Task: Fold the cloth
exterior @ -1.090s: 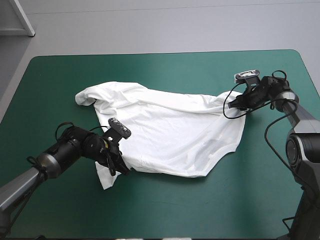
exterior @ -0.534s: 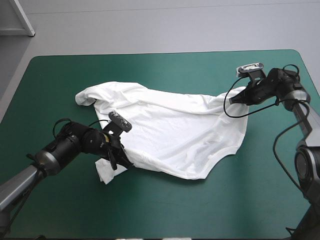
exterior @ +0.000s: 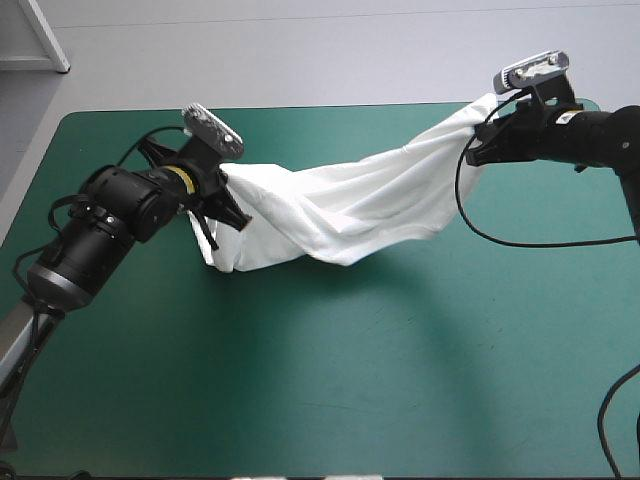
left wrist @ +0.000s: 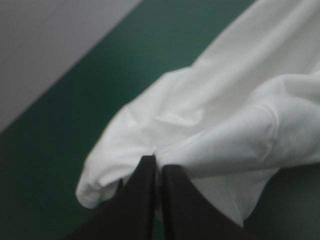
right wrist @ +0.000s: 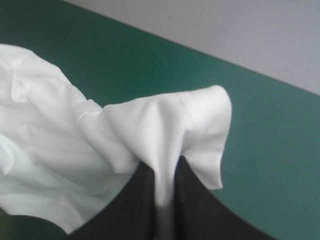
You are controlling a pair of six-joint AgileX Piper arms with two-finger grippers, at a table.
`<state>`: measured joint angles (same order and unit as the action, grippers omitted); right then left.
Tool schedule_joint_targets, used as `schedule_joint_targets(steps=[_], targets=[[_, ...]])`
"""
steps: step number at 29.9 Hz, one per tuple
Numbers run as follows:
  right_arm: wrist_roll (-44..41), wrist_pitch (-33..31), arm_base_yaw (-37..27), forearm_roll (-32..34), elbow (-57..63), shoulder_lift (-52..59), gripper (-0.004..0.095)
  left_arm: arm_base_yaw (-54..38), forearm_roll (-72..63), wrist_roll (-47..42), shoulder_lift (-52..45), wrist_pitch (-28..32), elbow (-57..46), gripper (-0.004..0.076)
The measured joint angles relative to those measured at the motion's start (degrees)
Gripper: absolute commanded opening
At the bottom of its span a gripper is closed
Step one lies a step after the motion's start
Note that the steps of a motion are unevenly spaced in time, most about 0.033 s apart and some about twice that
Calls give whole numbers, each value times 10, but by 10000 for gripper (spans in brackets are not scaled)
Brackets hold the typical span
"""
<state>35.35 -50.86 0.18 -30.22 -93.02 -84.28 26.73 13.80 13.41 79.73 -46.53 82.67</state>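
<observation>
No fold shows yet: the T-shirt point(exterior: 340, 215) hangs bunched and sagging above the far half of the desk point(exterior: 400, 380), strung between the left gripper point(exterior: 232, 205) and the right gripper point(exterior: 478, 150), each pinched tight on one end. All the folding remains.

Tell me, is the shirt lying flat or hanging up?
Hanging up. The T-shirt sags like a hammock between the left pincer and the right pincer, each shut on one end.
</observation>
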Motion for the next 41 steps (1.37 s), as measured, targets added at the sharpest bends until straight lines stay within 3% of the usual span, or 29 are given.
schedule_joint_targets(steps=[9,21,33,41], targets=[[-18,-41,0,-7,-153,15,-8,-95,-38,39,9,-28,220,20],[-40,-44,0,-26,-380,68,-9,-100,-40,90,-2,-112,524,19],[-58,-59,0,-30,-474,131,-9,-100,-60,118,-67,-122,568,19],[-123,-97,0,69,-433,110,-12,-100,-60,118,-15,-119,521,19]])
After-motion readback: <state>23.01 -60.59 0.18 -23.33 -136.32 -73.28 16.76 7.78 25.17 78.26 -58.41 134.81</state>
